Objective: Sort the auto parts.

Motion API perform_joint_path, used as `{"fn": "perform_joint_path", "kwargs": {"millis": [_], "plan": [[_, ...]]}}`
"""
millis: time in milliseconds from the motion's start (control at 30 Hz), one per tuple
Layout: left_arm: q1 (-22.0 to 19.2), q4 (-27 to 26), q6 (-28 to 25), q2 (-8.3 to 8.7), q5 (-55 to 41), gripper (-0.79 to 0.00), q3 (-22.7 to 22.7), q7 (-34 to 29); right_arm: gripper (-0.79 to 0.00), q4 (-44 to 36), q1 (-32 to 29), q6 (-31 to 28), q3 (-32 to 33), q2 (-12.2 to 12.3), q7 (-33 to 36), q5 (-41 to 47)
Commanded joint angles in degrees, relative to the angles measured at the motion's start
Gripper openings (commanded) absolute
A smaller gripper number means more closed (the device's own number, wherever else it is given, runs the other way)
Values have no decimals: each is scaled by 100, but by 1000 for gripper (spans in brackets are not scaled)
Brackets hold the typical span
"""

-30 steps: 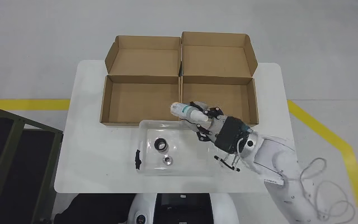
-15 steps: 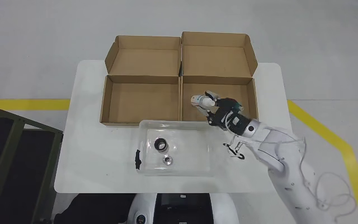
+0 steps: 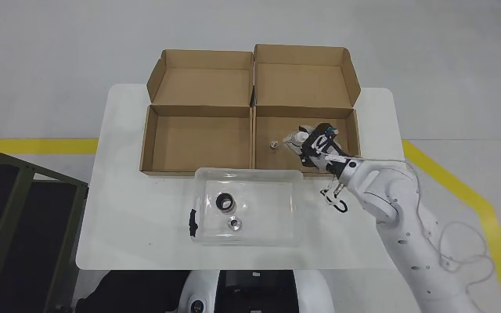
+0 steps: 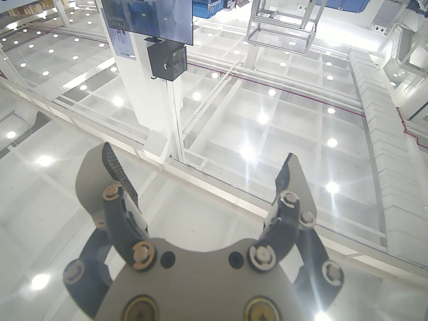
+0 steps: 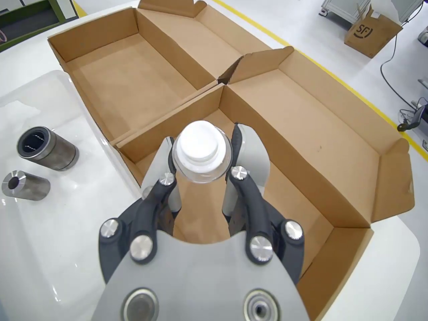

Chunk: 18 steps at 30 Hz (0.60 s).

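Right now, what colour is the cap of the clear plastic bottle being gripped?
White cap on the clear plastic bottle; right wrist view shows it best.

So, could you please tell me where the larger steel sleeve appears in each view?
Top view: larger steel sleeve lies in the clear tray, just beyond the small cylinder.
Right wrist view: the sleeve in the tray, aside from the right pincer gripping a white-capped bottle.
Left wrist view: faces the ceiling past the open left pincer.
Shared landmark: the small cylinder beside it.
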Motion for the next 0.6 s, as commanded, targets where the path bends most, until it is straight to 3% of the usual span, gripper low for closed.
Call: {"fn": "perform_joint_path", "kwargs": {"millis": [0, 567], "plan": [[0, 0, 0, 0, 0, 0, 0, 0, -785, 141, 110, 26, -47, -9, 103, -4], [0, 0, 0, 0, 0, 0, 0, 0, -782, 1046, 626, 134, -444, -102, 377, 165]]}}
